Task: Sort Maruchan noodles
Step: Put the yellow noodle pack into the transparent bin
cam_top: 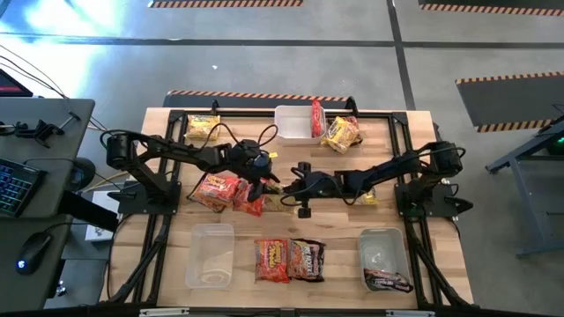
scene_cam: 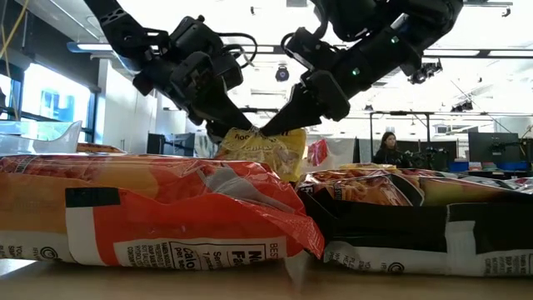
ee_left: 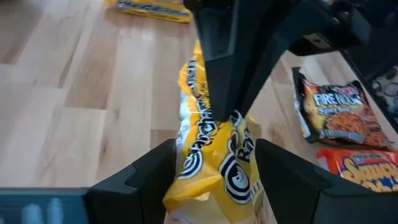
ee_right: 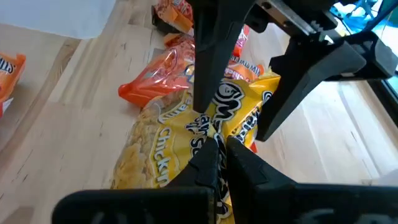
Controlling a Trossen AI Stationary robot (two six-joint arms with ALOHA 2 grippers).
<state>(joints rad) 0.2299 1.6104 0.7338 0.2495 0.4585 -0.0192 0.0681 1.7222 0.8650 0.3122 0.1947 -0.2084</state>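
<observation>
1. The thing in hand is a yellow crinkly plastic Maruchan noodle packet [ee_right: 205, 124], held up off the pale wooden counter [cam_top: 176, 132] near its middle, between the two arms.

2. The right gripper [ee_right: 219, 144] has its fingers pinched tight on one edge of the yellow packet; in the right wrist view the wrapper bunches where the two tips meet.

3. The left gripper [ee_left: 214, 180] faces it from the other side with its fingers about half open, one on each face of the same packet [ee_left: 214, 155]. In the left wrist view the wrapper hangs in the gap and neither finger clearly presses on it.

4. The relation that matters: the packet's long axis runs lengthwise out of the left gripper's gap toward the right fingers, so both arms are at the packet, but only the right one carries it. In the low view the packet [scene_cam: 266, 150] hangs just below where the two grippers meet.

5. As I judge it, the packet can go either way: the left fingers could close for a handover, or draw back and leave it to the right arm.

6. Below lies a red-orange crinkly noodle packet [cam_top: 217, 189], just beside the left gripper, with more packets nearer the counter's front edge.
</observation>
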